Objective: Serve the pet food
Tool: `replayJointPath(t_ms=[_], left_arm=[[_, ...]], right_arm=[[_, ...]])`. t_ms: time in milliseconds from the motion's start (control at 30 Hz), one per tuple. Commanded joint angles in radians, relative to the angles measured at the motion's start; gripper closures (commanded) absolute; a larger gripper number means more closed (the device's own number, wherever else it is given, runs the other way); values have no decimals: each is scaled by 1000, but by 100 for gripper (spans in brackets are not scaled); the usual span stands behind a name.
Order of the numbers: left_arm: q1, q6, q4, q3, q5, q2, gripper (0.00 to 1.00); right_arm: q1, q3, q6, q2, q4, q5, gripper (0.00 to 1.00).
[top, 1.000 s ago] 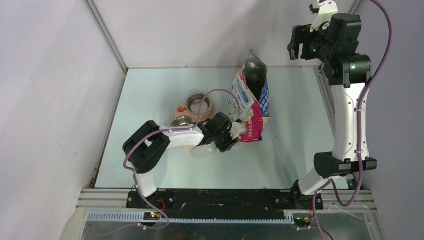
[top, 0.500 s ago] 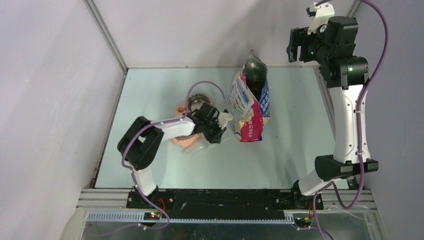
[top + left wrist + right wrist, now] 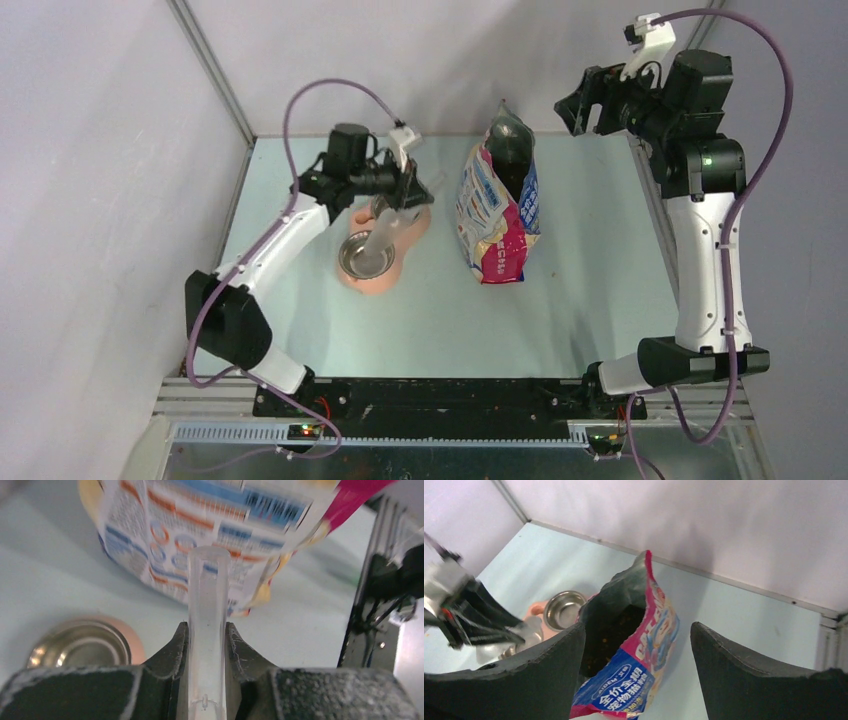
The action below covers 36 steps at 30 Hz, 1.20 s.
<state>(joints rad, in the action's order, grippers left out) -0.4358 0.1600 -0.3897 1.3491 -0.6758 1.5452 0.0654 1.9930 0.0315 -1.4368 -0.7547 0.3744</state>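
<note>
The pet food (image 3: 610,632) shows as dark kibble inside the open mouth of the printed bag (image 3: 500,212), which stands upright at mid-table. My left gripper (image 3: 404,192) is shut on the handle of a translucent plastic scoop (image 3: 207,605), held above the far end of the pink bowl stand (image 3: 388,281). The scoop (image 3: 381,238) reaches down over the near steel bowl (image 3: 362,259). My right gripper (image 3: 586,100) hangs high, behind and to the right of the bag. It is open, its jaws (image 3: 638,626) framing the bag's mouth from above with nothing between them.
The far steel bowl (image 3: 565,610) sits on the same pink stand, partly covered by my left gripper in the top view. The enclosure walls and a metal frame rail (image 3: 640,170) border the table at back and right.
My left arm has lifted the scoop from the table near the bag's foot and swung it back and left over the bowls. The right gripper has shifted slightly left, still open.
</note>
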Motion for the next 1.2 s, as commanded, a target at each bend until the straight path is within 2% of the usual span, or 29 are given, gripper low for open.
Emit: replayJointPath(t_ms=[0, 100, 200, 267, 500, 567, 600, 633, 767, 867, 967, 1033, 1167], left_arm=[[61, -154, 32, 166, -171, -40, 100], [110, -286, 94, 247, -227, -44, 100], [135, -249, 31, 369, -217, -55, 100], [147, -228, 43, 403, -235, -76, 100], [172, -426, 232, 335, -331, -170, 100], [185, -558, 358, 278, -350, -195, 100], [199, -673, 495, 227, -357, -202, 100], [210, -719, 619, 202, -357, -210, 100], [218, -877, 798, 145, -302, -193, 100], [215, -927, 801, 220, -270, -155, 100], [217, -886, 682, 331, -251, -102, 100], [226, -879, 691, 339, -252, -80, 100], [236, -970, 755, 336, -248, -63, 100]], right_arm=[[8, -32, 39, -4, 60, 129, 20], [8, -33, 71, -26, 91, 205, 20], [17, -60, 126, -25, 154, 358, 19], [46, -81, 131, -14, 215, 405, 19], [220, -70, 107, -14, 241, 242, 19], [262, -72, 124, -24, 252, 239, 18], [279, -82, 150, -31, 282, 250, 17], [293, -118, 186, -33, 309, 279, 17], [350, -230, 279, -59, 585, 336, 17], [383, -229, 326, -94, 689, 359, 18], [422, -219, 350, -125, 777, 392, 17], [443, -238, 358, -133, 826, 409, 17], [463, -281, 447, -157, 924, 397, 19]])
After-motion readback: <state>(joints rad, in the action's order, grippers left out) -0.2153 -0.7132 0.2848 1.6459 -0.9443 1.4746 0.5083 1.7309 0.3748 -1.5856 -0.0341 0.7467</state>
